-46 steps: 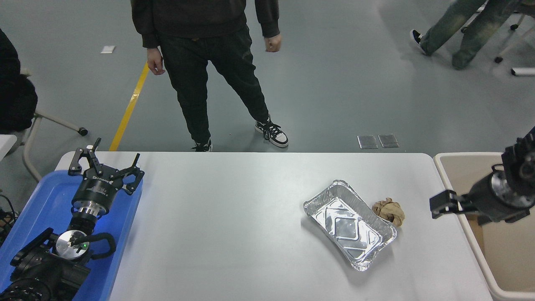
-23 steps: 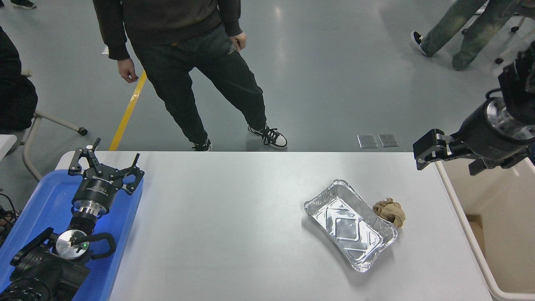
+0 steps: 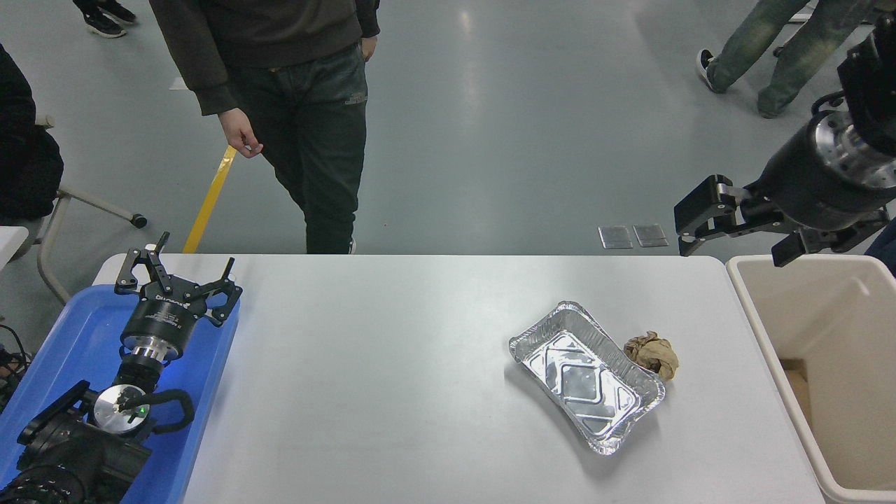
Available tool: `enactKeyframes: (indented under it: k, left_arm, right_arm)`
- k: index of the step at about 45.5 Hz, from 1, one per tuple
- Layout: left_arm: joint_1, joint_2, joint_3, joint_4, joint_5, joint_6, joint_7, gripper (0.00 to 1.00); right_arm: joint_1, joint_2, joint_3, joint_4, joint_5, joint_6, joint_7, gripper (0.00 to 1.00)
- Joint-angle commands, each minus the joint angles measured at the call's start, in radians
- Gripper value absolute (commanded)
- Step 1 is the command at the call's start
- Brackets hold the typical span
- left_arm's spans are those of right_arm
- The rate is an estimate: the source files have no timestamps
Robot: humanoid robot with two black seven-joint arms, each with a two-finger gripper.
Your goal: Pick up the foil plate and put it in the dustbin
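Head view: right arm enters from the right edge, its upper part cut off by the frame. Right gripper (image 3: 689, 225) hangs above the table's far right corner, fingers parted, nothing between them. One foil plate (image 3: 586, 374) lies flat on the white table (image 3: 392, 364), right of centre, well apart from those fingers, below and to their left. One crumpled brown paper ball (image 3: 652, 354) sits touching the plate's upper right rim. One dustbin (image 3: 805, 406) stands at the table's right end, cut off by the right and bottom edges; its inside is only partly visible. Left gripper (image 3: 175, 276) rests over one blue tray (image 3: 63, 350) at lower left, fingers spread, holding nothing. One person (image 3: 294, 105) stands at the far side, head out of frame; another's legs (image 3: 777, 49) show at upper right.
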Motion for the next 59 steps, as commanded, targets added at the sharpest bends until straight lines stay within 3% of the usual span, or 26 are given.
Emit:
enactKeyframes:
  k: [1,7,14,24,46,59]
  left_arm:
    - [0.0,0.0,0.0,0.0,0.0,0.0,0.0,0.99]
    - [-0.001,0.0,0.0,0.0,0.0,0.0,0.0,0.99]
    - [-0.001,0.0,0.0,0.0,0.0,0.0,0.0,0.99]
    - [-0.001,0.0,0.0,0.0,0.0,0.0,0.0,0.99]
    - [0.0,0.0,-0.001,0.0,-0.002,0.0,-0.002,0.99]
    - [0.0,0.0,0.0,0.0,0.0,0.0,-0.002,0.99]
  right_arm:
    - [-0.171,0.063,0.008,0.0,0.184,-0.181,-0.006,1.0]
    - [-0.34,0.106,0.022,0.003,0.235,-0.326,-0.01,1.0]
    - [-0.55,0.135,0.082,0.0,0.252,-0.495,-0.046,1.0]
    - [-0.778,0.173,0.168,-0.047,0.247,-0.624,-0.059,1.0]
    - [-0.984,0.205,0.269,-0.235,0.192,-0.724,-0.075,0.97]
    - [-1.029,0.222,0.291,-0.302,0.193,-0.748,-0.09,0.85]
